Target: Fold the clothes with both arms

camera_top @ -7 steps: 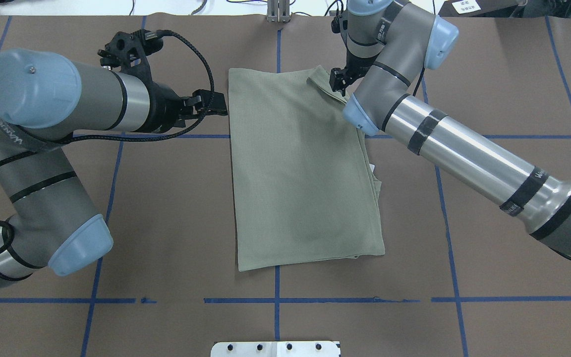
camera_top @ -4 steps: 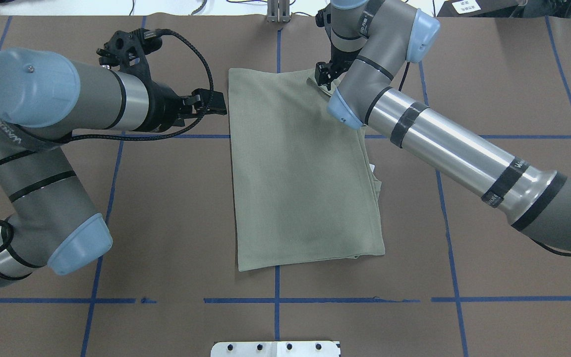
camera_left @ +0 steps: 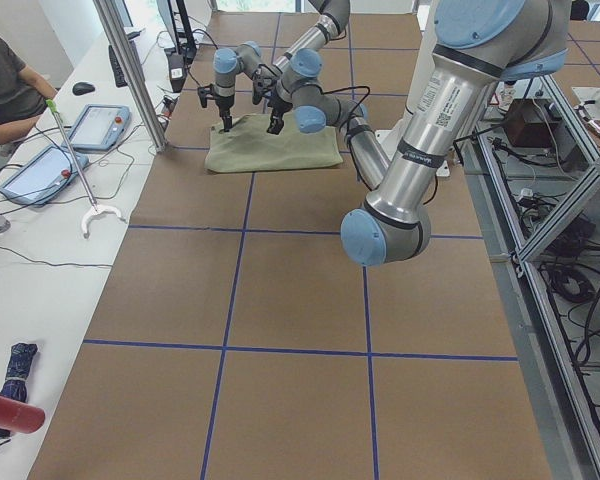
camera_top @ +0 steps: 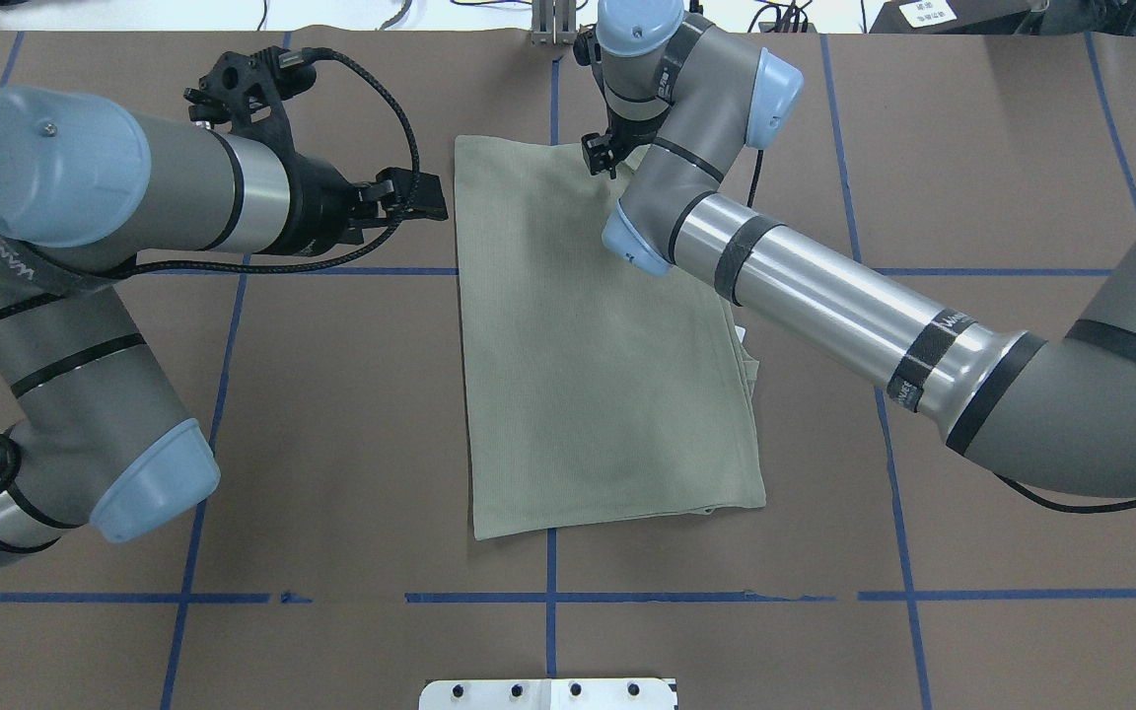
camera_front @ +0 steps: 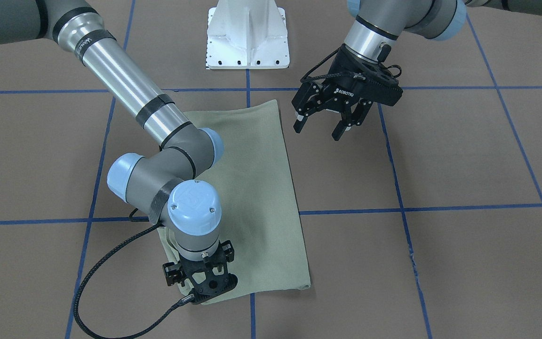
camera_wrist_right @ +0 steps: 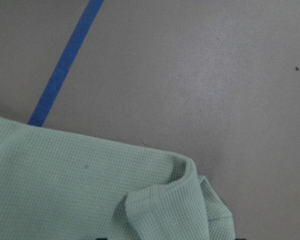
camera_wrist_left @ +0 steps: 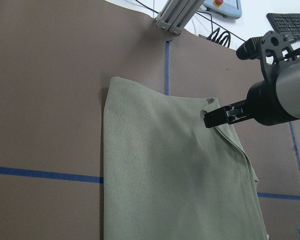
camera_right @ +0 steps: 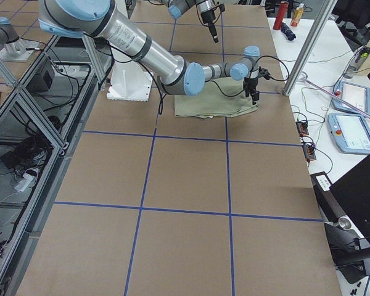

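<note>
We see a sage-green knit shirt [camera_top: 607, 375] folded into a tall, narrow rectangle at the centre of the overhead view. It lies flat on a table [camera_top: 331, 444] covered in matte brown paper and marked with a grid of blue tape lines [camera_top: 627, 597]. The fabric is soft and dull, with a fine ribbed weave. Its left long edge is one smooth fold. Its right long edge shows several stacked layers, slightly stepped.

The left arm [camera_top: 114, 197], a silver and grey tube with rounded light-blue caps, enters from the left of the overhead view. The black left gripper [camera_front: 319, 129] is held above the paper just beside the shirt's upper left corner, not touching it. In the upper right of the front-facing view its two fingers are spread apart with nothing between them.

The right arm [camera_top: 824, 306] reaches in from the right of the overhead view, passing over the shirt's upper right part. Its wrist points straight down at the shirt's top edge. There the right gripper [camera_wrist_left: 210, 119] has its slim fingers still wide apart, just starting to close at a small raised lip of cloth. The right wrist view shows that cloth curled into a rounded, rumpled hump at the bottom of the frame.

A black braided cable [camera_front: 83, 292] loops over the paper at the lower left of the front-facing view. A white metal base [camera_front: 247, 42] stands at top centre.
</note>
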Action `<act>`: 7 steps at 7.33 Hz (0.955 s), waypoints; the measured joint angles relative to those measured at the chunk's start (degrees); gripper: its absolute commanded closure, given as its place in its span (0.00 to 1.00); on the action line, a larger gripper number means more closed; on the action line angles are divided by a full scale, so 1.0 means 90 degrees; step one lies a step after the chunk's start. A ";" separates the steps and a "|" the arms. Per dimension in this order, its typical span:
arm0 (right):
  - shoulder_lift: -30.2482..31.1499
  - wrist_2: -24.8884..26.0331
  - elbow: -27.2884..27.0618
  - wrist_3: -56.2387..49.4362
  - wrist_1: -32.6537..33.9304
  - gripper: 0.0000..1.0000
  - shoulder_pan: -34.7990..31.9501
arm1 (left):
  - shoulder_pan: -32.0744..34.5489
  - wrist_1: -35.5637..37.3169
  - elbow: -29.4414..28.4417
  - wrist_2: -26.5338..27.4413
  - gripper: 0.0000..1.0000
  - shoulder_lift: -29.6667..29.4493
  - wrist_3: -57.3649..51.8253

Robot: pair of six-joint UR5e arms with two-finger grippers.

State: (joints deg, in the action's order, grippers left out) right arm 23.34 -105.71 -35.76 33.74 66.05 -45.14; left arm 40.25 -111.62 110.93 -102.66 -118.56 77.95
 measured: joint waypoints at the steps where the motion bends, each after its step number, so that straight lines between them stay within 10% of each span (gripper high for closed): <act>1: 0.0002 0.0026 0.0034 0.0001 -0.0036 0.14 0.0002 | -0.0001 0.0000 -0.0013 0.0000 0.00 0.0000 0.0001; 7: 0.0025 0.0233 0.0329 0.0001 -0.0363 0.27 -0.0019 | -0.0011 0.0000 -0.0043 0.0000 0.00 0.0000 0.0001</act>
State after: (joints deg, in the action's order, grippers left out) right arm 23.56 -103.61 -32.81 33.75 62.79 -45.31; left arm 40.15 -111.62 110.54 -102.66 -118.56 77.96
